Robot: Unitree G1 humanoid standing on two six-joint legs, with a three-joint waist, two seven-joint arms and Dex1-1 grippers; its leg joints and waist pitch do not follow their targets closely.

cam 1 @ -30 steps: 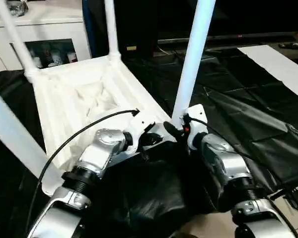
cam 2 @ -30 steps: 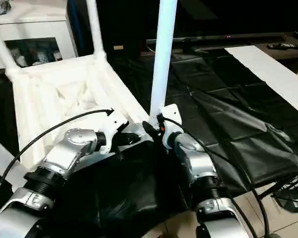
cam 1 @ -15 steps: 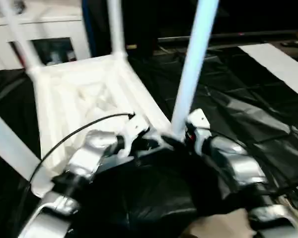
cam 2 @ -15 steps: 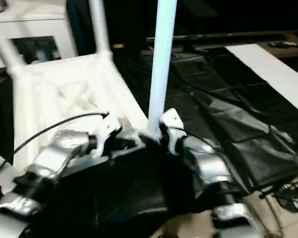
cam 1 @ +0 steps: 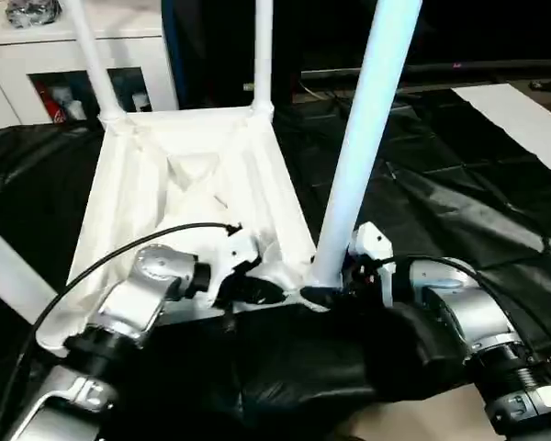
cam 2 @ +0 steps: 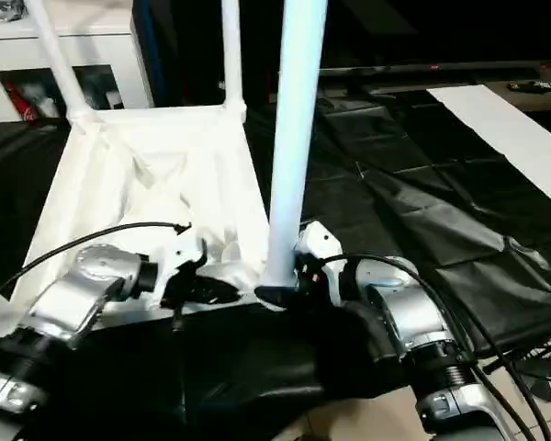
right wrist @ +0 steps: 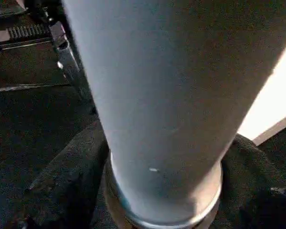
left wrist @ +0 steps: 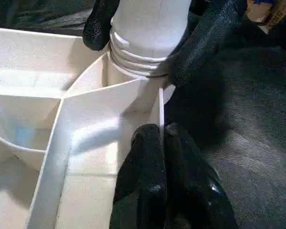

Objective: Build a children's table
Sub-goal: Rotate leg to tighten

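Lying upside down on black sheeting, the white ribbed plastic tabletop (cam 1: 179, 197) carries the long white tapered tube leg (cam 1: 363, 147). In the left wrist view, the left gripper (left wrist: 161, 143) pinches a thin rim rib. In the right wrist view, the right gripper (right wrist: 164, 191) clasps the leg's base. Light, stiff, slick plastic: grip low, near the socket.

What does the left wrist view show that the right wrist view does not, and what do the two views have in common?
Left wrist view alone: the ribbed underside of the tabletop, the threaded base of the leg sitting in the corner socket, and the left gripper shut on the tabletop's thin rim. Right wrist view alone: a length of the leg's smooth shaft from very close, with dark floor covering behind. Both: the same leg, with the right gripper's black fingers around its base.
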